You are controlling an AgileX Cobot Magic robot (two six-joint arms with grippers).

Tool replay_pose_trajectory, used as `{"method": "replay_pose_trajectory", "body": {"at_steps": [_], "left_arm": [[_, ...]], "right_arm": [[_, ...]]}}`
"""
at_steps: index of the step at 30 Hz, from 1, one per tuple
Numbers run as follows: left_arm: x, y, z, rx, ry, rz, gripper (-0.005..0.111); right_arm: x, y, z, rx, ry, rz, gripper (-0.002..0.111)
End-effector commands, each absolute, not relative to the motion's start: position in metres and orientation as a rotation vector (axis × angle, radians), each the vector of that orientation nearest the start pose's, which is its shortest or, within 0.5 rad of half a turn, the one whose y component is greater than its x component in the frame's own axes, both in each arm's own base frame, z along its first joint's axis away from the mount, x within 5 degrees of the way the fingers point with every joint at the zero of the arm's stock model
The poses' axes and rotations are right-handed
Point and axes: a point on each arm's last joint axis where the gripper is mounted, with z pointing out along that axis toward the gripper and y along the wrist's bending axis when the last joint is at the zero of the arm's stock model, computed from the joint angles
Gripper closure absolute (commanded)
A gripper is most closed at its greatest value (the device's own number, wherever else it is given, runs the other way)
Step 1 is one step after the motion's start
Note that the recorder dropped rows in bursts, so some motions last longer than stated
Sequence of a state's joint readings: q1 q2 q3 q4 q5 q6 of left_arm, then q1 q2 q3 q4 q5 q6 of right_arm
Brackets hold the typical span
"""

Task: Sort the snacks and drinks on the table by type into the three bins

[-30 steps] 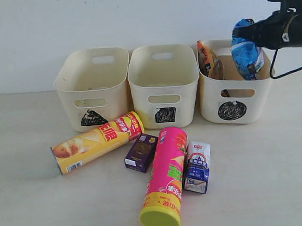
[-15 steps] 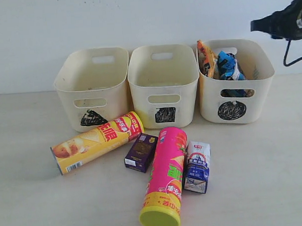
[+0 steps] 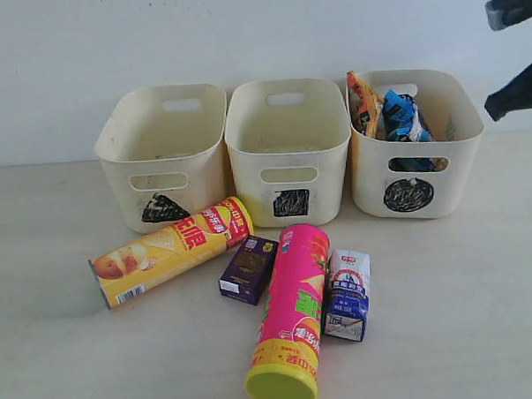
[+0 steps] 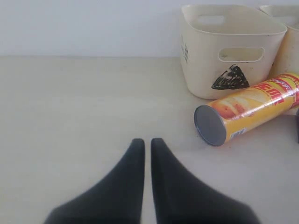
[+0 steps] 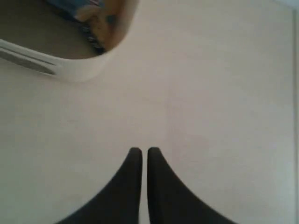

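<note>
Well clear of the right gripper (image 5: 140, 150), the blue bag (image 3: 399, 114) sits binned.

Pale table (image 3: 61, 367) with triangle bin (image 3: 124, 184), square bin (image 3: 248, 183), circle bin (image 3: 455, 178), yellow tube (image 3: 171, 250), pink tube (image 3: 295, 309), purple box (image 3: 249, 269), blue-white carton (image 3: 348, 295).

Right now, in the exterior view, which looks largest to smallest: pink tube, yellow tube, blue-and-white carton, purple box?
1. pink tube, though it lies nearest the camera.
2. yellow tube.
3. blue-and-white carton.
4. purple box, only slightly smaller than the carton.
</note>
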State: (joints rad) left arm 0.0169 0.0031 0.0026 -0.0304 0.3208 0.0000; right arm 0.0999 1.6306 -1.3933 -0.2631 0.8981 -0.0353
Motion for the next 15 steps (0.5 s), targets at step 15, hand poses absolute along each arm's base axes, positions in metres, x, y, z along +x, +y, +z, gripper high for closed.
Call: {"method": "replay_pose_trajectory", "body": {"at_steps": [15], "left_arm": [[0.054,0.0,0.185,-0.039,1.792,-0.022,0.103]], "right_arm": [[0.215,0.017,0.342,-0.016,2.135,0.045,0.107]]}}
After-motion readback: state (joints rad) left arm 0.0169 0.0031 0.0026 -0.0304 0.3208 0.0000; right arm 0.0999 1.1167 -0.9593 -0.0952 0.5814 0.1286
